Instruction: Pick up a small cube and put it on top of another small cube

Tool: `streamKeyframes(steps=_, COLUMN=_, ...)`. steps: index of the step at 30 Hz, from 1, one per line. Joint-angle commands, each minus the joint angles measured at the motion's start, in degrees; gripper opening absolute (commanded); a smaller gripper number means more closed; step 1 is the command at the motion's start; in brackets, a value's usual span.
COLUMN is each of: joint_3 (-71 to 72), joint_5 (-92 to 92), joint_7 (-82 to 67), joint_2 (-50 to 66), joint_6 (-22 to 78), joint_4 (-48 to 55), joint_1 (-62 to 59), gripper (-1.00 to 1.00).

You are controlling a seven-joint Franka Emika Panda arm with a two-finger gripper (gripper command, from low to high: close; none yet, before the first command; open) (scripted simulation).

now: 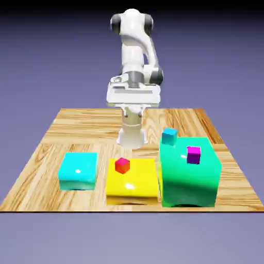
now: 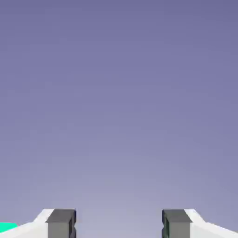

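The small cube [image 1: 193, 154], violet-purple, sits on top of the big green block [image 1: 188, 180] at the exterior view's right. A teal small cube [image 1: 169, 136] lies on top of that block's far left corner. A reddish-pink small cube [image 1: 122, 165] rests on the flat yellow block [image 1: 132, 183]. My gripper [image 1: 132, 143] hangs behind the yellow block, well apart from all the cubes. In the hand view the gripper [image 2: 119, 225] is open, its two grey fingertips [image 2: 60, 223] wide apart with only the backdrop between them.
A cyan block [image 1: 78, 170] stands at the exterior view's left, beside the yellow one. A green sliver [image 2: 6, 227] shows at the hand view's lower left corner. The wooden table [image 1: 77, 126] ends just in front of the three big blocks.
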State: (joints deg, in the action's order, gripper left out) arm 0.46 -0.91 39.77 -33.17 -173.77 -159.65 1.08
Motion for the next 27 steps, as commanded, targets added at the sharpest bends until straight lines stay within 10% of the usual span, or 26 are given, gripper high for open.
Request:
streamKeyframes(steps=1, joint_3=2.08, joint_5=-0.28, joint_7=-1.06, joint_2=-0.65, joint_6=0.84, joint_4=0.29, joint_1=-0.46, gripper=0.00)
streamKeyframes(steps=27, joint_3=56.07, joint_5=-7.45, joint_7=-28.34, joint_2=-17.55, joint_6=22.77, joint_4=7.74, joint_1=-12.49, gripper=0.00)
